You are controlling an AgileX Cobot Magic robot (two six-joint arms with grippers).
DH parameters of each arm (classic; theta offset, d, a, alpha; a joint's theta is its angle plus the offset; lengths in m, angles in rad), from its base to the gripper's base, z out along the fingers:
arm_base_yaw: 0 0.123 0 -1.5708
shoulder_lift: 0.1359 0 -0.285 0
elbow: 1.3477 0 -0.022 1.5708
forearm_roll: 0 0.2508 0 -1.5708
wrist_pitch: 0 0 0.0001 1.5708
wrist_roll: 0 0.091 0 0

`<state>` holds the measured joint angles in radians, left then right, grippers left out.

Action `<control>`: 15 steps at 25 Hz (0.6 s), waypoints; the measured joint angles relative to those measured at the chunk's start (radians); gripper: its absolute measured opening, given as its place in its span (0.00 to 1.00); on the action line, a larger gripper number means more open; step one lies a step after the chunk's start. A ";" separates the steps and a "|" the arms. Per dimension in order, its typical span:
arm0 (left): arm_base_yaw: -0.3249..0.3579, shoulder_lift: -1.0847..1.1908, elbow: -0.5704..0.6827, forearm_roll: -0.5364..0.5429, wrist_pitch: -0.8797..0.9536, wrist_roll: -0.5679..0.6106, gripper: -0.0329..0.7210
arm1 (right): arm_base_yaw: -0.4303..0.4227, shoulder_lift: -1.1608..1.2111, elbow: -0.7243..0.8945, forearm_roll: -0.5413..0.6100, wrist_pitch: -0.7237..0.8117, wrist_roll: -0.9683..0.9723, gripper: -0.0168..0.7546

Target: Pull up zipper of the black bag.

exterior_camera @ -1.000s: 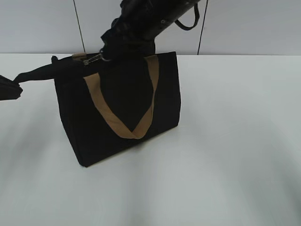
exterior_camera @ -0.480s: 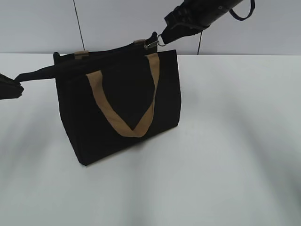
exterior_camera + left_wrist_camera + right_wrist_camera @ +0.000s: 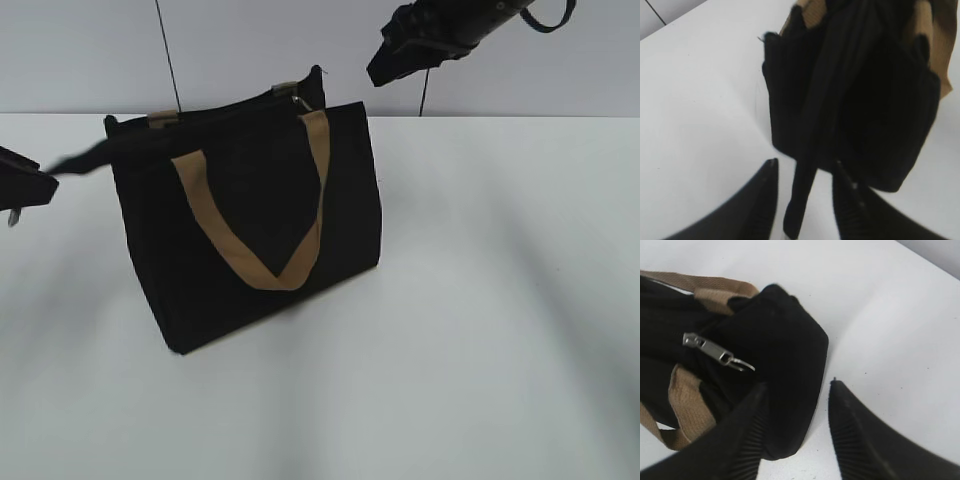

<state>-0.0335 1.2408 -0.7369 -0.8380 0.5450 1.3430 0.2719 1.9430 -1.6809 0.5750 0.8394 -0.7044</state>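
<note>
The black bag (image 3: 250, 230) stands upright on the white table, with a tan strap handle (image 3: 250, 262) on its front. The zipper (image 3: 220, 113) runs along its top edge. Its silvery pull tab (image 3: 292, 92) lies at the right end and shows clearly in the right wrist view (image 3: 715, 352). My right gripper (image 3: 392, 58) is open and empty, up and to the right of the bag (image 3: 785, 340). My left gripper (image 3: 35, 187) is open at the far left. In the left wrist view (image 3: 805, 164) the bag's black end strap (image 3: 800, 205) hangs loose between its fingers.
The white table (image 3: 480, 330) stretches to the right and front of the bag. A pale wall with dark vertical seams (image 3: 168, 55) stands behind. Nothing else lies on the table.
My right gripper pulled the tab from the bag's left end to its right end, let go and moved away to the right. My left gripper opened and the end strap slackened.
</note>
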 joint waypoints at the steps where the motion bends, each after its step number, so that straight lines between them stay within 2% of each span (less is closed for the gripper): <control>1: 0.000 0.000 0.000 -0.022 0.001 -0.011 0.43 | -0.003 -0.005 0.000 -0.003 -0.002 0.000 0.41; 3: 0.000 0.000 0.000 -0.059 0.001 -0.058 0.67 | -0.003 -0.015 0.000 -0.004 -0.002 0.000 0.53; 5: 0.000 0.000 0.000 -0.067 0.001 -0.090 0.79 | -0.003 -0.025 0.000 -0.004 -0.001 0.000 0.57; 10: 0.000 0.000 -0.013 -0.073 0.006 -0.188 0.82 | -0.003 -0.076 0.000 -0.040 0.006 0.000 0.60; 13: 0.002 0.000 -0.059 -0.026 0.012 -0.353 0.82 | -0.003 -0.124 0.000 -0.127 0.024 0.043 0.60; 15: 0.015 0.000 -0.109 0.056 0.040 -0.476 0.81 | -0.003 -0.157 0.000 -0.217 0.053 0.110 0.60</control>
<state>-0.0188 1.2408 -0.8457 -0.7822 0.5845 0.8669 0.2686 1.7865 -1.6809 0.3585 0.8927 -0.5943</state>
